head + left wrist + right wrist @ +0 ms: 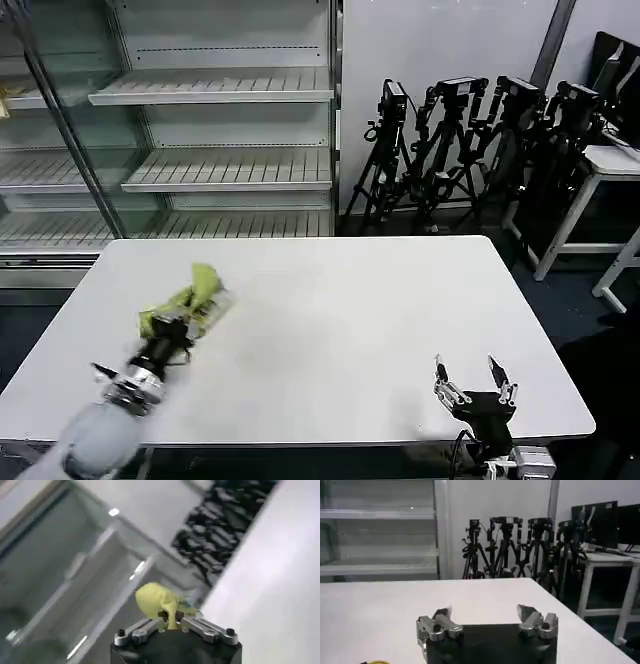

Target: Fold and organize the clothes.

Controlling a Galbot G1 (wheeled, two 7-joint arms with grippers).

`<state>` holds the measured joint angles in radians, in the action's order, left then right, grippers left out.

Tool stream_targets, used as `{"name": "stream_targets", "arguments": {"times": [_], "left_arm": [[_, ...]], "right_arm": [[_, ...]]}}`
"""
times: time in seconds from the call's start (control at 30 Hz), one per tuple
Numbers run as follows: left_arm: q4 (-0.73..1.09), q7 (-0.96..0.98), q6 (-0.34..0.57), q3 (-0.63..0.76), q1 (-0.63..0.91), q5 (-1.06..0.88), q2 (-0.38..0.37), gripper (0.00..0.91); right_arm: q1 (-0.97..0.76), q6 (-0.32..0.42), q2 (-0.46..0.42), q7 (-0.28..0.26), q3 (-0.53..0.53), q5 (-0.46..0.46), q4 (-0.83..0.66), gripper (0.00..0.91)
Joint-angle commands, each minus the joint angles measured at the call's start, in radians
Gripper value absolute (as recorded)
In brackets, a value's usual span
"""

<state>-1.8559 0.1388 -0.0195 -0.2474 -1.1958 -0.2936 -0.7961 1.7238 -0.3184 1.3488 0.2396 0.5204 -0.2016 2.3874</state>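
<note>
We see the shirt (190, 300) bunched into a crumpled lime-green wad over the left side of the white counter (340, 320), toward the rear of that side and well away from the counter's right edge. The left gripper (178, 322) reaches in from the near left corner and has the wad in its grasp: in the left wrist view the fingers (150, 625) are drawn nearly together around a pinch of the yellow-green cloth (157, 602), which balloons up just past the fingertips. From the head view we cannot tell whether the bundle rests on the counter or hangs just above it. No collar, print or label can be made out in the folds.

The right gripper (472, 385) sits near the front right edge of the counter, well apart from the shirt. Its fingers (441, 380) stand spread wide and point forward with nothing between them; the right wrist view shows the same, two metal fingertips (442, 615) set far apart over the bare white surface.

Behind the counter we see a shelving unit (220, 130) with pale slatted shelves at the left, a row of black tripods (470, 140) against the wall at the right, and a small white side table (600, 190) at the far right.
</note>
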Motion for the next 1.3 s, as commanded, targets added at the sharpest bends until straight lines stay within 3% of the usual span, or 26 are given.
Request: {"name": "stream_targets", "arguments": {"times": [0.03, 0.33, 0.43, 0.6, 0.67, 0.7, 0.87, 1.3], "left_arm": [[0.117, -0.027, -0.062, 0.457, 0.313, -0.227, -0.174, 0.030], [0.058, 0.029, -0.444, 0.571, 0.485, 0.468, -0.269, 0.030], [0.112, 0.098, -0.515, 0.566, 0.507, 0.609, -0.310, 0.030], [0.114, 0.191, -0.544, 0.537, 0.515, 0.873, -0.336, 0.030], [0.115, 0.210, -0.543, 0.530, 0.517, 0.970, -0.352, 0.736], [0.123, 0.221, -0.539, 0.529, 0.517, 0.996, -0.365, 0.907], [0.113, 0.219, -0.498, 0.505, 0.499, 1.070, -0.389, 0.907], [-0.104, 0.248, -0.410, 0.326, 0.412, 1.416, -0.358, 0.907]], "right_arm": [[0.012, 0.001, 0.005, 0.000, 0.011, 0.001, 0.005, 0.907], [0.018, 0.004, 0.015, -0.001, 0.019, 0.001, 0.006, 0.907], [0.014, 0.004, 0.019, -0.001, 0.015, 0.002, 0.002, 0.907], [0.008, 0.000, 0.020, -0.004, 0.006, 0.002, -0.003, 0.907], [0.005, -0.002, 0.021, -0.004, 0.002, 0.004, -0.008, 0.907], [0.002, -0.005, 0.021, -0.002, 0.000, 0.004, -0.009, 0.907], [-0.003, -0.011, 0.021, -0.001, -0.005, 0.004, -0.010, 0.907], [-0.009, -0.012, 0.019, -0.001, -0.013, 0.003, -0.005, 0.907]]}}
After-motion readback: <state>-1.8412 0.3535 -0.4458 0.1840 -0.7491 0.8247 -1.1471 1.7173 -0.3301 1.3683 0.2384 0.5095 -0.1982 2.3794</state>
